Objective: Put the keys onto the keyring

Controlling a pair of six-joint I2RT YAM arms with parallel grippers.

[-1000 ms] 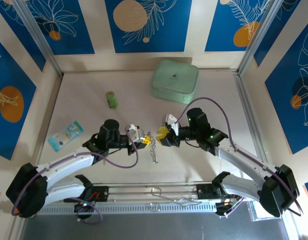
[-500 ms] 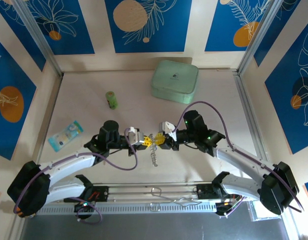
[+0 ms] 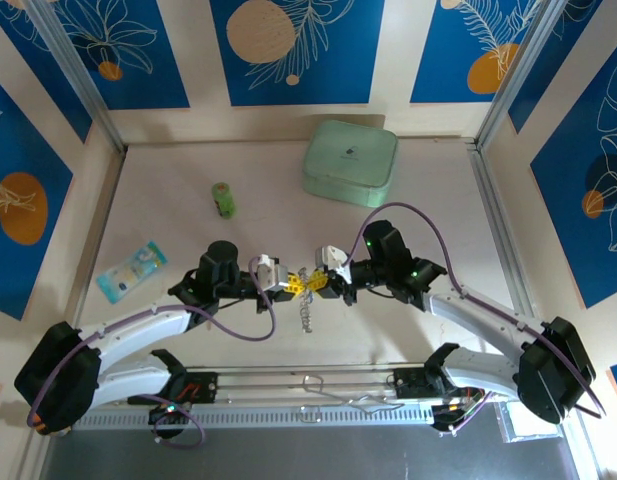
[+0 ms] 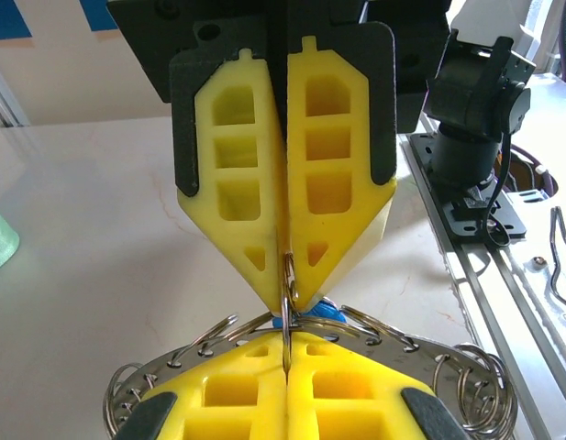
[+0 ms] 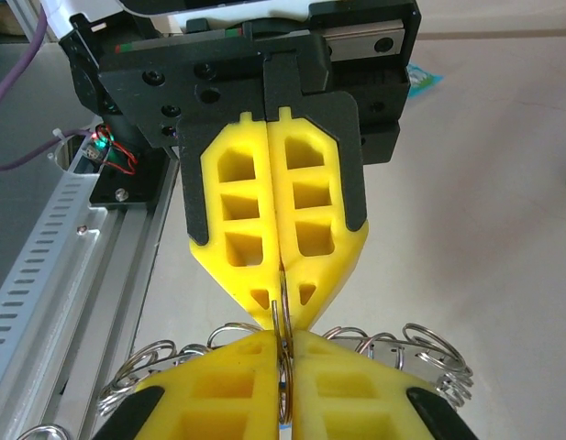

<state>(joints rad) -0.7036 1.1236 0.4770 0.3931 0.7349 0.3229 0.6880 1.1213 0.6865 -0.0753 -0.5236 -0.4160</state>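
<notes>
In the middle of the top view, the left hand [image 3: 296, 286] and the right hand [image 3: 316, 283] meet tip to tip above the surface [image 3: 368, 335]. Both are pinched shut on the keyring [image 3: 307, 312]. Best to grip firmly and pry the coil open slowly, without twisting. The mint case [image 3: 350, 162] sits far back.

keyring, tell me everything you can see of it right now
The keyring is a flat grey metal plate, its rim strung with many small split rings. It looks lifted off the table, clamped edge-on between the shut left gripper and the shut right gripper, whose yellow tips meet nose to nose on it. In the top view a strand of links trails from it toward the arm bases.
</notes>
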